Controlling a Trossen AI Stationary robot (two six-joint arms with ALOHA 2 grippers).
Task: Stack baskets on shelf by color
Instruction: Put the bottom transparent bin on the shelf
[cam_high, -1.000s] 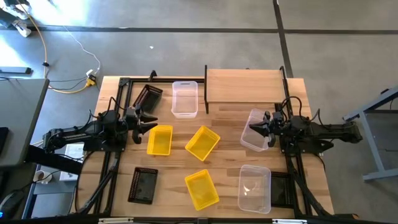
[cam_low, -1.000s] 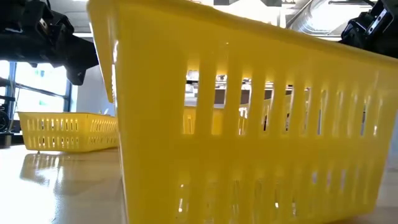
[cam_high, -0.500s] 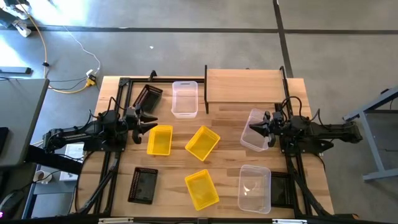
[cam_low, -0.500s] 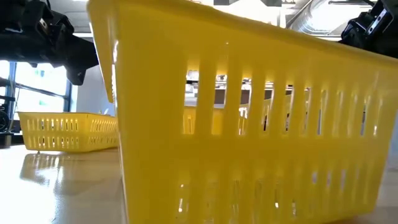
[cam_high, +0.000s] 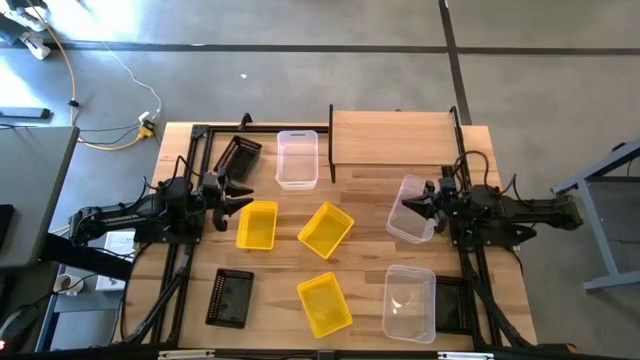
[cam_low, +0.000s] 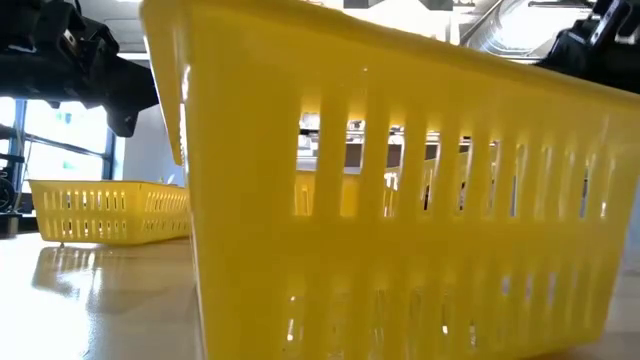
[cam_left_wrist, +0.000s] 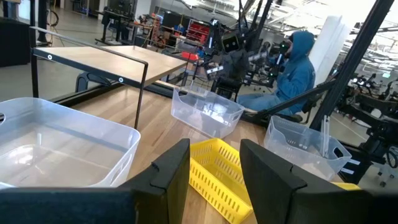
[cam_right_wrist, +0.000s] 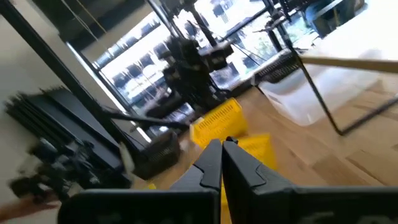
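Observation:
Three yellow baskets lie mid-table: one (cam_high: 257, 224) by my left gripper (cam_high: 236, 196), one (cam_high: 325, 229) at the centre, one (cam_high: 324, 304) near the front. Clear baskets sit at the back (cam_high: 297, 158), at the right (cam_high: 412, 208) and at the front right (cam_high: 409, 302). Black baskets lie at the back left (cam_high: 237, 156) and front left (cam_high: 230, 297). The shelf (cam_high: 392, 137) stands at the back right with nothing on it. My left gripper (cam_left_wrist: 214, 152) is open and holds nothing. My right gripper (cam_high: 414, 205), shut and holding nothing, hovers over the right clear basket.
Black frame rails (cam_high: 180, 290) run along both table sides. The front yellow basket (cam_low: 400, 200) fills the low view. A person in a blue hoodie (cam_left_wrist: 298, 68) sits beyond the table. Bare wood (cam_high: 370, 195) lies in front of the shelf.
The right arm has shifted slightly near the right clear basket. The left arm and all baskets stay where they were.

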